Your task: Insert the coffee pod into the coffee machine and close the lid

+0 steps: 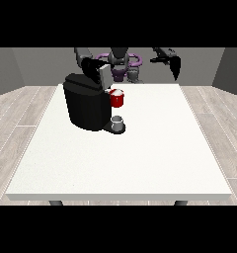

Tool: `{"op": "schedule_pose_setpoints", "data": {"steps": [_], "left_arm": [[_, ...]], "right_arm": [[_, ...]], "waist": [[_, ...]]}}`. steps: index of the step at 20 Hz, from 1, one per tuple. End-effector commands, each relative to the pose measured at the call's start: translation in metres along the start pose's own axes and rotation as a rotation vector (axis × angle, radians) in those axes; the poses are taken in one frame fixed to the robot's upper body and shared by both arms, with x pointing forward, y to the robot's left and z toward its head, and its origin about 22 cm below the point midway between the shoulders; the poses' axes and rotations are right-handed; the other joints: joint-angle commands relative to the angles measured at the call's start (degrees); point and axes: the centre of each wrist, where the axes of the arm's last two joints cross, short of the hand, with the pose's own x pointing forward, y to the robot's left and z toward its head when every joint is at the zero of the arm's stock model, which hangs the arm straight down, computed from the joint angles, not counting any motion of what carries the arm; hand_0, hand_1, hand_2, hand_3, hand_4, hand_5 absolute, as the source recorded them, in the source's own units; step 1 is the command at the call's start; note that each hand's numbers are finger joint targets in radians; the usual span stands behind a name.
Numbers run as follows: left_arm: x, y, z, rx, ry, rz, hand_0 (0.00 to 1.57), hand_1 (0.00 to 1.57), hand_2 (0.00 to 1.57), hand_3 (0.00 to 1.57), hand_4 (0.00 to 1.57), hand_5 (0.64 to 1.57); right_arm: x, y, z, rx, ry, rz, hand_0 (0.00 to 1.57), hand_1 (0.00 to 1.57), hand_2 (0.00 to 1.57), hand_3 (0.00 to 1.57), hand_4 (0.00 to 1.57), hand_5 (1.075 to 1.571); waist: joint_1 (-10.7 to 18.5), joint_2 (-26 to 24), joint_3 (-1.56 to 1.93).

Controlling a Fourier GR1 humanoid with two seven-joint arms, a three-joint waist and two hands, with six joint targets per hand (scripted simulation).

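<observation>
Your coffee machine (86,101) stands black and bulky on the worktop (140,153), at the view's left of centre, with a red thing at the machine (117,99) on its front. Below that a grey thing (118,123) sits on the machine's base — pod or cup, you can't tell. The hand at the view's left (97,69) is just above the machine's top, its fingers unreadable. The hand at the view's right (175,66) hangs in the air, well apart — fingers pointing down, holding nothing.
</observation>
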Motion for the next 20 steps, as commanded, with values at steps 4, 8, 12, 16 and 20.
{"op": "schedule_pose_setpoints", "data": {"steps": [4, 8, 12, 16, 20], "left_arm": [[-0.019, 0.019, 0.012, 0.053, 0.017, -0.007, 0.00, 0.00, 0.00, 0.00, 0.14, 1.571], [-0.008, 0.016, -0.008, 0.042, -0.011, -0.012, 0.00, 0.00, 0.00, 0.00, 0.15, 1.571], [-0.005, 0.016, -0.003, 0.023, -0.015, -0.013, 0.00, 0.00, 0.00, 0.00, 0.18, 1.571], [-0.010, 0.003, -0.003, -0.024, -0.021, 0.013, 0.00, 0.00, 0.00, 0.00, 0.00, 1.571], [-0.020, 0.002, -0.001, 0.013, -0.015, 0.006, 0.00, 0.00, 0.00, 0.00, 0.18, 1.571]], "right_arm": [[-0.001, 0.021, -0.003, 0.066, 0.020, 0.018, 0.00, 0.00, 0.00, 0.00, 0.11, 1.571], [0.034, 0.042, -0.027, 0.092, -0.014, 0.085, 0.00, 0.00, 0.00, 0.00, 0.00, 1.571], [0.028, 0.035, -0.027, 0.096, -0.038, 0.123, 0.00, 0.00, 0.00, 0.00, 0.12, 1.571], [0.032, 0.065, -0.034, 0.052, -0.046, 0.143, 0.00, 0.00, 0.00, 0.00, 0.11, 1.571], [0.034, 0.066, -0.029, 0.146, -0.052, 0.097, 0.00, 0.00, 0.00, 0.00, 0.12, 1.571]], "waist": [[-1.4, -0.3, 0.11], [-0.8, 1.5, 0.10], [0.8, 0.9, 0.11], [2.7, 0.7, 0.11], [-1.9, -1.5, 0.10]]}}
